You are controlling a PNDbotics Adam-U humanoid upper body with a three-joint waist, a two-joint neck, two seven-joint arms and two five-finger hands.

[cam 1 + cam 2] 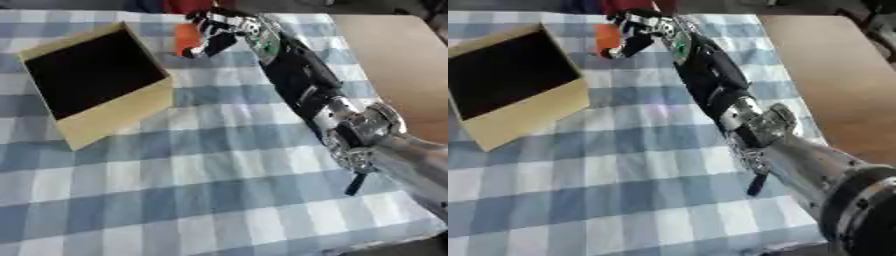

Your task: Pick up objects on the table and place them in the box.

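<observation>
Our right hand point(220, 29), reaching far, curls its fingers round the small orange block point(185, 37), right of the open tan cardboard box point(118, 116). We fear it slipping out during the carry.

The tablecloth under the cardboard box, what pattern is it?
Blue and white checked tablecloth, clearest in the left eye view.
</observation>
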